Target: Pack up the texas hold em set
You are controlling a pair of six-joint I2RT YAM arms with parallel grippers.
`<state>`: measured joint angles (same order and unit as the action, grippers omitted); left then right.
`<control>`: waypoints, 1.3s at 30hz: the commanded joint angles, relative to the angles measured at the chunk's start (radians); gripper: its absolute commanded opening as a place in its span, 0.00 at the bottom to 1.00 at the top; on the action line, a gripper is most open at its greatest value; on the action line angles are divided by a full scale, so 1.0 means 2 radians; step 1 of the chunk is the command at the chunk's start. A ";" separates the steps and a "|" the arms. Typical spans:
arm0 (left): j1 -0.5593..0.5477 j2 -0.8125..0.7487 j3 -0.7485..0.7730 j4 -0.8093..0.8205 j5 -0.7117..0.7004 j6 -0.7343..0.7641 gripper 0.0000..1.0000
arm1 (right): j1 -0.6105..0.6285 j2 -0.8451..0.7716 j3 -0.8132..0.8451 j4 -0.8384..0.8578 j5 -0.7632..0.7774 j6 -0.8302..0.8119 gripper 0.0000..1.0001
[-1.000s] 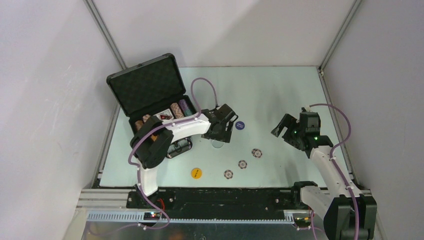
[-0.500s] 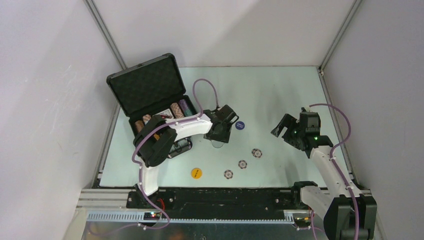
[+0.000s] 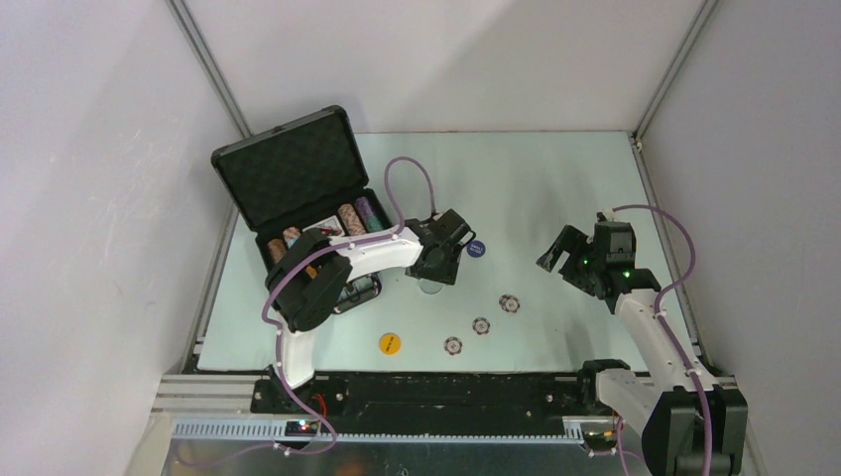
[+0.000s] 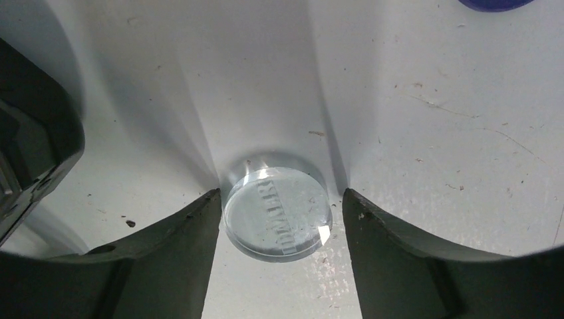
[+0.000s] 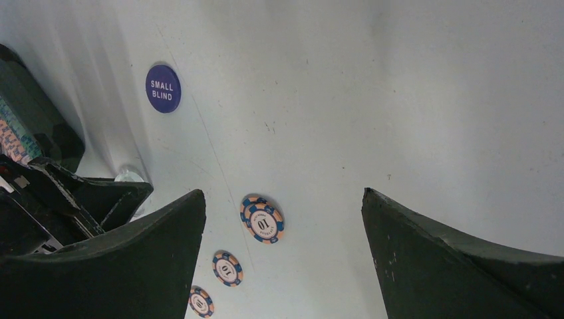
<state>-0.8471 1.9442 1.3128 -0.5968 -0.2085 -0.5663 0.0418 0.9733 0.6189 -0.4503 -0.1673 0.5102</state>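
Arm links are blocking much of the overhead view: the left arm (image 3: pixel 362 250) is lying across the front of the small black briefcase (image 3: pixel 288 174), which is sitting open at the far left of the table (image 3: pixel 555 169) with its foam-lined lid raised, so only rows of striped chips (image 3: pixel 349 216) and playing cards are peeking out of the tray. The left gripper (image 3: pixel 433 270) is pointing down over a clear disc (image 3: pixel 431 288), barely visible here. A round blue disc (image 3: pixel 477 249) is lying just beside it, a yellow disc (image 3: pixel 390 343) near the front edge, and three loose poker chips (image 3: pixel 481 325) in a diagonal line between. The right gripper (image 3: pixel 560 260) is hovering well apart on the right.

From the left wrist, the clear disc is lying flat and glassy, its faint lettering too washed out to read. The dark fingers (image 4: pixel 179 246) are standing at either side, but they are not pinching it. The blue disc is getting cut off at the top edge.

From the right wrist, the jaws are gaping wide with nothing between them; the blue disc is reading "SMALL BLIND", and the loose chips, striped peach and blue, are showing "10"
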 commanded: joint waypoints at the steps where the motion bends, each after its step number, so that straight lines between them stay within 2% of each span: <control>1: -0.007 -0.004 0.004 -0.006 -0.009 0.005 0.76 | -0.002 -0.002 -0.002 0.011 -0.007 -0.009 0.90; 5: -0.007 -0.009 0.001 -0.015 -0.018 0.006 0.80 | -0.002 0.000 -0.002 0.013 -0.008 -0.010 0.90; 15: -0.014 -0.010 0.001 -0.031 -0.025 0.008 0.75 | -0.002 0.001 -0.002 0.013 -0.010 -0.011 0.90; 26: -0.020 -0.009 0.003 -0.045 -0.036 0.007 0.79 | -0.002 0.005 -0.002 0.014 -0.012 -0.011 0.90; 33: -0.022 -0.010 0.004 -0.044 -0.031 0.008 0.73 | -0.002 0.005 -0.002 0.014 -0.013 -0.011 0.89; 39: -0.022 -0.014 0.003 -0.045 -0.031 0.009 0.77 | -0.002 0.005 -0.002 0.014 -0.014 -0.011 0.89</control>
<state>-0.8818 1.9385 1.3128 -0.6308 -0.2588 -0.5671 0.0418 0.9844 0.6189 -0.4431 -0.1856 0.4995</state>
